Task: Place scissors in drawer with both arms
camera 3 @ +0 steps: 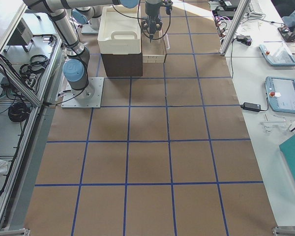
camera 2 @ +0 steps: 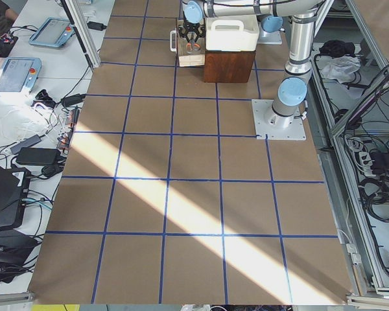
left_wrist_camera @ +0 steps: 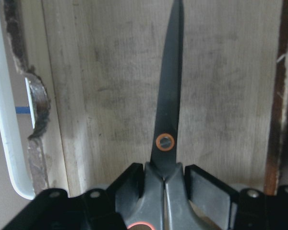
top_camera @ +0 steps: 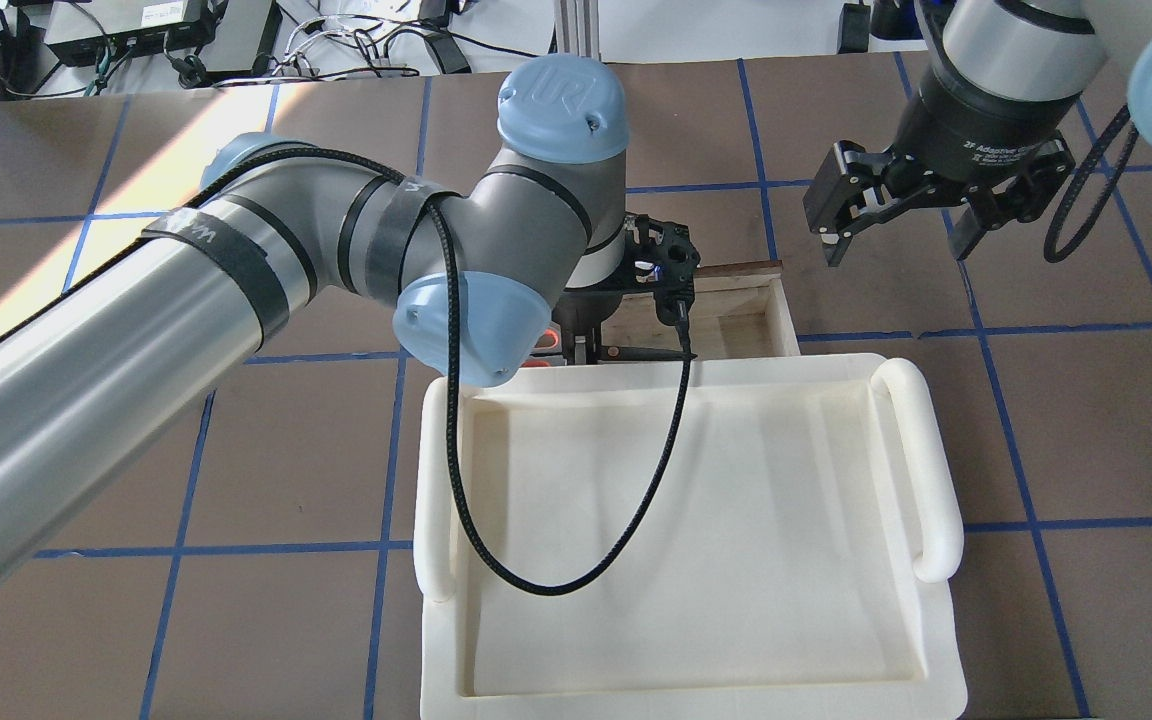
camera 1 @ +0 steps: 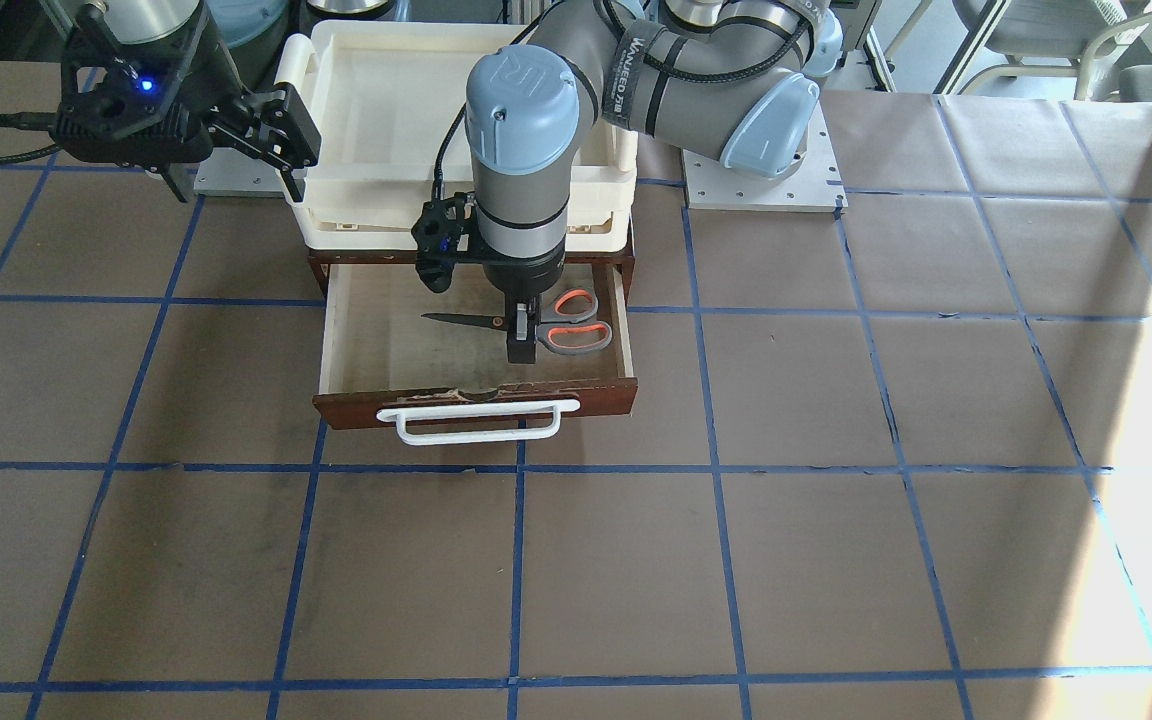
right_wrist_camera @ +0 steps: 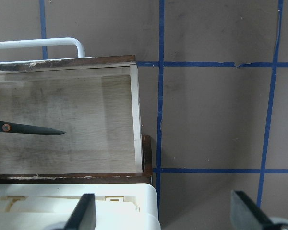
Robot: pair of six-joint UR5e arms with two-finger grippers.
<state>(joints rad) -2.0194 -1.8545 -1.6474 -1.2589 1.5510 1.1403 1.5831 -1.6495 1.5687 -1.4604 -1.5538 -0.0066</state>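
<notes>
The drawer [camera 1: 476, 405] stands pulled open under a cream tray, with its white bar handle [camera 1: 481, 420] toward the front-facing camera. The scissors [camera 1: 546, 325] are inside it, low over the pale floor, blades pointing to the view's left. My left gripper [camera 1: 521, 345] reaches straight down into the drawer. It is shut on the scissors [left_wrist_camera: 165, 143] just behind the pivot, one finger [left_wrist_camera: 129, 184] on each side. My right gripper [top_camera: 896, 225] hangs open and empty beside the drawer's end. Its wrist view shows the blade tip [right_wrist_camera: 38, 129] and the drawer [right_wrist_camera: 134, 115].
The cream plastic tray [top_camera: 921, 450] sits on the brown cabinet above the drawer. The left arm's black cable [top_camera: 576, 580] hangs over the tray. The brown table [camera 1: 836, 520] has blue tape lines. Benches with electronics flank the table in the side views.
</notes>
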